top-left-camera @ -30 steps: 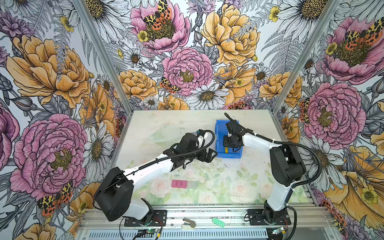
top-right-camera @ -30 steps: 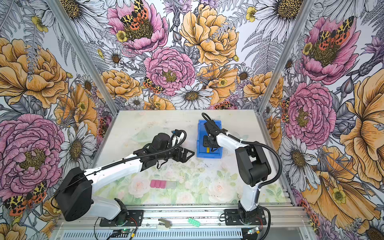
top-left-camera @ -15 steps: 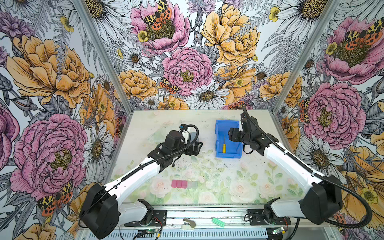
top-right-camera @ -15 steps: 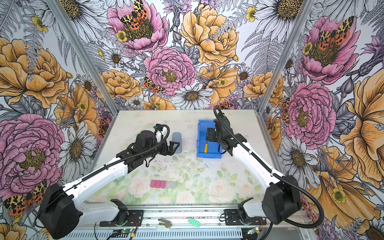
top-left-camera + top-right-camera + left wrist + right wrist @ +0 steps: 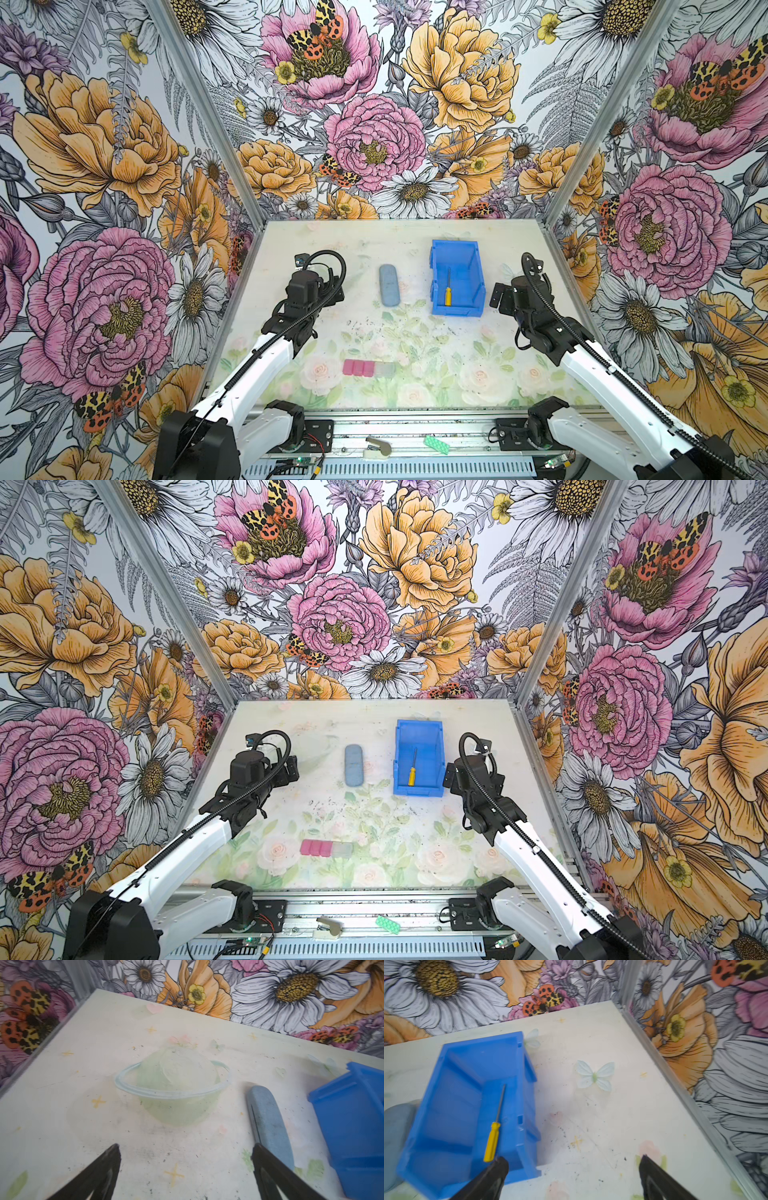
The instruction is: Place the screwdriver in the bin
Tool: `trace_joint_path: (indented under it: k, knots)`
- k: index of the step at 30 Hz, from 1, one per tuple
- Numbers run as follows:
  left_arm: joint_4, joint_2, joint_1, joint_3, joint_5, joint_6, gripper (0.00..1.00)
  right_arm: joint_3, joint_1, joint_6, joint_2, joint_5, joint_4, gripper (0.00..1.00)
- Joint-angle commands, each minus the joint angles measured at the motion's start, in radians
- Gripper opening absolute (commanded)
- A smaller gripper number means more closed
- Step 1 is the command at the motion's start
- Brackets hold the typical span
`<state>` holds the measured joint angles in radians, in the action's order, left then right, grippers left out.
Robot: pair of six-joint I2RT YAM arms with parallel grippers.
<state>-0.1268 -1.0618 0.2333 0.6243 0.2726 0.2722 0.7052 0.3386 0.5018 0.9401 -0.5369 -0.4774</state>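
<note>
The screwdriver (image 5: 448,286) (image 5: 412,768) (image 5: 494,1128), with a yellow handle and a thin dark shaft, lies flat on the floor of the blue bin (image 5: 457,310) (image 5: 417,790) (image 5: 527,1068), handle toward the low front wall. To the right of the bin, my right gripper (image 5: 498,297) (image 5: 451,777) (image 5: 572,1159) is open over bare table and holds nothing. My left gripper (image 5: 336,291) (image 5: 293,769) (image 5: 185,1147) hangs open and empty at the left. Between it and the bin (image 5: 353,1115) lies a case.
That grey-blue oblong case (image 5: 389,286) (image 5: 354,766) (image 5: 268,1124) lies left of the bin. A row of pink and grey blocks (image 5: 368,368) (image 5: 326,848) sits near the front. Flowered walls with metal posts close in the table on three sides.
My right gripper has opened and drawn back to the right of the bin, leaving the screwdriver inside. The left arm has pulled away to the left, uncovering the grey-blue case.
</note>
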Motion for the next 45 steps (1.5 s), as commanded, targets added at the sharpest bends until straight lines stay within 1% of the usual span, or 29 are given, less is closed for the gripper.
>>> trace_joint_path:
  k: [1,2,3,5,8,11,14,16,17,19,20,22,24,26,28,29,30,33,34,36,38,45]
  knots:
    - [0.127,-0.02,-0.054,-0.041,0.168,-0.057,0.99,-0.06,-0.04,0.093,0.028,-0.287,0.086,1.0]
    - [0.141,-0.037,-0.066,-0.044,0.183,-0.077,0.99,-0.082,-0.06,0.094,0.054,-0.316,0.134,0.99]
    - [0.169,-0.053,-0.072,-0.048,0.194,-0.097,0.99,-0.1,-0.083,0.069,0.075,-0.306,0.193,0.99]
    - [0.256,-0.096,-0.08,-0.067,0.214,-0.146,0.99,-0.134,-0.135,-0.021,0.127,-0.223,0.344,1.0]
    - [0.434,-0.167,-0.081,-0.112,0.287,-0.215,0.99,-0.127,-0.198,-0.116,0.218,-0.114,0.487,1.0]
    - [0.598,-0.249,-0.086,-0.141,0.302,-0.266,0.99,-0.104,-0.237,-0.202,0.323,-0.072,0.606,0.99]
    - [0.667,-0.321,-0.095,-0.134,0.305,-0.276,0.99,-0.108,-0.276,-0.262,0.403,-0.012,0.736,1.0]
    - [0.722,-0.358,-0.098,-0.137,0.292,-0.277,0.99,-0.108,-0.294,-0.287,0.434,0.015,0.793,1.0]
    - [0.76,-0.376,-0.1,-0.14,0.269,-0.287,0.99,-0.11,-0.299,-0.3,0.449,0.028,0.82,0.99]
    - [0.785,-0.395,-0.099,-0.134,0.235,-0.313,0.99,-0.125,-0.309,-0.302,0.478,0.051,0.877,1.0]
    - [0.825,-0.41,-0.099,-0.14,0.232,-0.323,0.99,-0.139,-0.311,-0.302,0.494,0.054,0.908,0.99]
    - [0.862,-0.433,-0.112,-0.153,0.224,-0.308,0.99,-0.161,-0.312,-0.311,0.512,0.071,0.965,1.0]
    - [0.931,-0.447,-0.123,-0.18,0.205,-0.303,0.99,-0.152,-0.316,-0.332,0.522,0.121,0.966,0.99]
    - [0.917,-0.434,-0.129,-0.184,0.183,-0.297,0.99,-0.169,-0.319,-0.356,0.528,0.173,1.009,0.99]
    - [0.952,-0.437,-0.149,-0.201,0.121,-0.295,0.99,-0.267,-0.337,-0.372,0.55,0.241,1.22,0.99]
    - [0.949,-0.432,-0.165,-0.206,0.077,-0.288,0.99,-0.271,-0.34,-0.38,0.552,0.281,1.231,0.99]
    - [0.956,-0.433,-0.187,-0.216,0.024,-0.276,0.99,-0.266,-0.339,-0.386,0.553,0.29,1.222,1.0]
    - [1.091,-0.496,-0.215,-0.253,-0.043,-0.27,0.99,-0.281,-0.34,-0.391,0.56,0.307,1.255,1.0]
    - [1.036,-0.477,-0.216,-0.244,-0.041,-0.268,0.99,-0.288,-0.341,-0.392,0.562,0.318,1.268,0.99]
    - [1.071,-0.487,-0.215,-0.25,-0.042,-0.267,0.99,-0.299,-0.342,-0.398,0.571,0.328,1.294,1.0]
    - [1.058,-0.482,-0.213,-0.249,-0.037,-0.268,0.99,-0.32,-0.339,-0.41,0.6,0.342,1.364,0.99]
    - [1.074,-0.487,-0.213,-0.253,-0.039,-0.27,0.99,-0.318,-0.342,-0.402,0.592,0.345,1.349,0.99]
